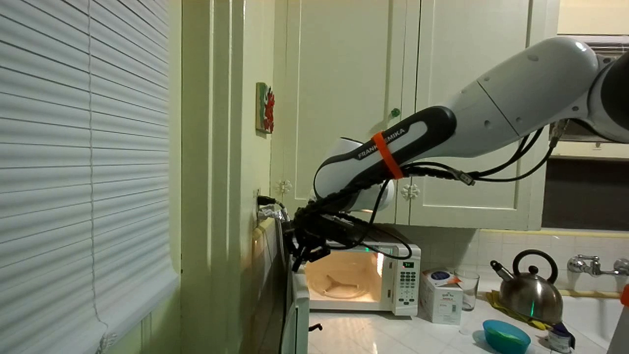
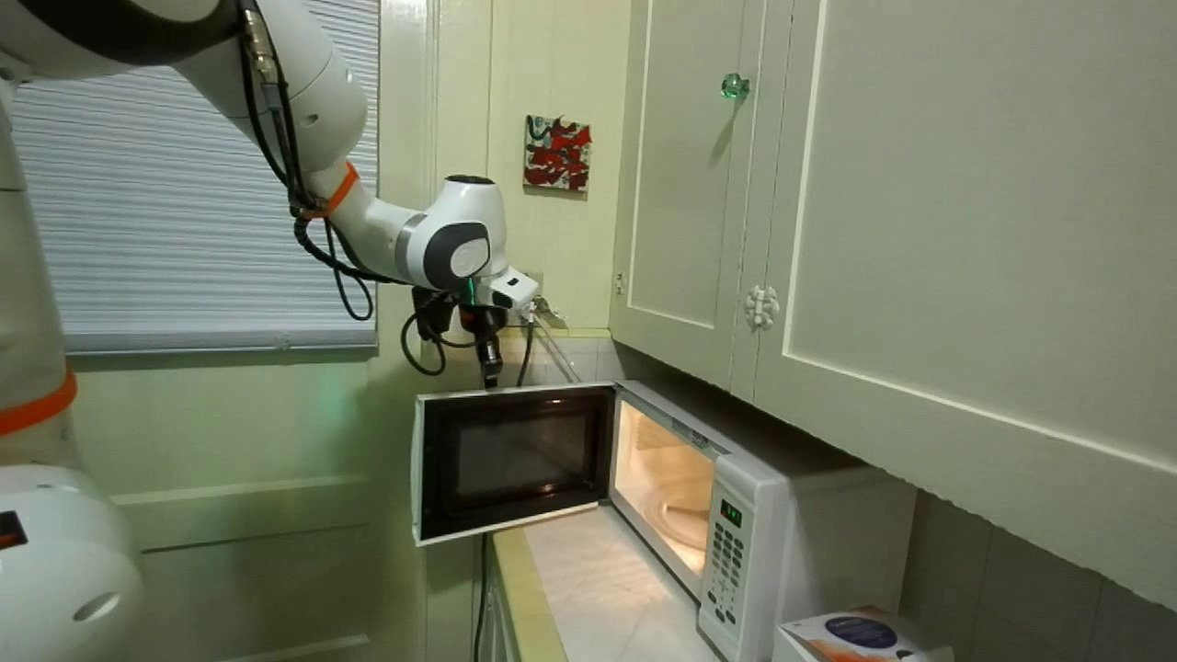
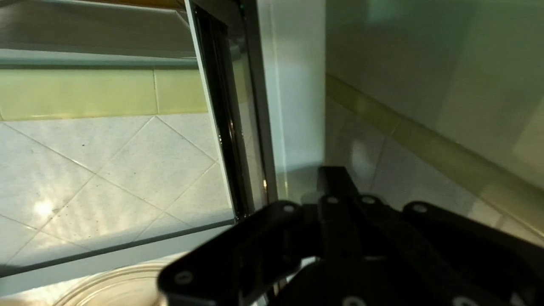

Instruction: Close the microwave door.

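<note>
One microwave (image 2: 772, 501) stands on the worktop (image 1: 354, 334), its single door (image 2: 519, 460) swung wide out from the side away from the keypad (image 2: 727, 556). The one tool (image 2: 490, 375), jaws together, hangs just beside the door's outer face; whether it touches, I cannot tell. One box (image 1: 441, 298), one glass (image 1: 470, 285), one kettle (image 1: 533, 297) and one bowl (image 1: 506, 338) share the worktop.

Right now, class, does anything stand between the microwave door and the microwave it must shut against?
Nothing visible does. The microwave door stands open, the hand is by its outer side, and no object shows between that door and the microwave.
</note>
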You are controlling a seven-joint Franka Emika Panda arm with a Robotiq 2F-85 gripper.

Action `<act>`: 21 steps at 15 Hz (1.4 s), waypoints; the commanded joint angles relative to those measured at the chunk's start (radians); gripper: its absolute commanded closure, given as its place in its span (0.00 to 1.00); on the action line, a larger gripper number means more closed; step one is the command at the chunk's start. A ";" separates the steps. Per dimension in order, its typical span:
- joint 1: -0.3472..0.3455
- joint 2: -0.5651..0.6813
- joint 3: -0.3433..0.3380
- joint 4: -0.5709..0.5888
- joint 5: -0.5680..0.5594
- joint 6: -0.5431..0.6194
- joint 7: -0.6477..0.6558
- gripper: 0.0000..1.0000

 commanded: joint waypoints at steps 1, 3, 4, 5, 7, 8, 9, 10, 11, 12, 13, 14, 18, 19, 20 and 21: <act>-0.014 -0.099 -0.025 -0.073 -0.002 -0.050 0.059 1.00; -0.006 -0.128 -0.044 -0.088 0.037 -0.068 0.026 1.00; 0.005 -0.136 -0.046 -0.084 0.051 -0.068 0.006 1.00; 0.019 -0.143 -0.048 -0.081 0.078 -0.049 -0.017 1.00; 0.062 -0.145 -0.054 -0.070 0.192 -0.027 -0.065 1.00; 0.081 -0.140 -0.055 -0.068 0.249 -0.026 -0.090 1.00; 0.098 -0.131 -0.058 -0.073 0.307 -0.018 -0.118 1.00; 0.097 -0.128 -0.050 -0.081 0.323 -0.015 -0.118 1.00; 0.105 -0.121 -0.054 -0.093 0.364 0.007 -0.148 1.00; 0.106 -0.116 -0.054 -0.101 0.385 0.013 -0.158 1.00; 0.100 -0.112 -0.050 -0.110 0.391 0.018 -0.161 1.00; 0.093 -0.110 -0.046 -0.118 0.391 0.020 -0.161 1.00; 0.096 -0.086 -0.052 -0.148 0.424 0.045 -0.212 1.00; 0.091 -0.082 -0.049 -0.154 0.418 0.049 -0.216 1.00; 0.086 -0.082 -0.045 -0.155 0.409 0.048 -0.211 1.00; 0.076 -0.086 -0.042 -0.161 0.386 0.040 -0.193 1.00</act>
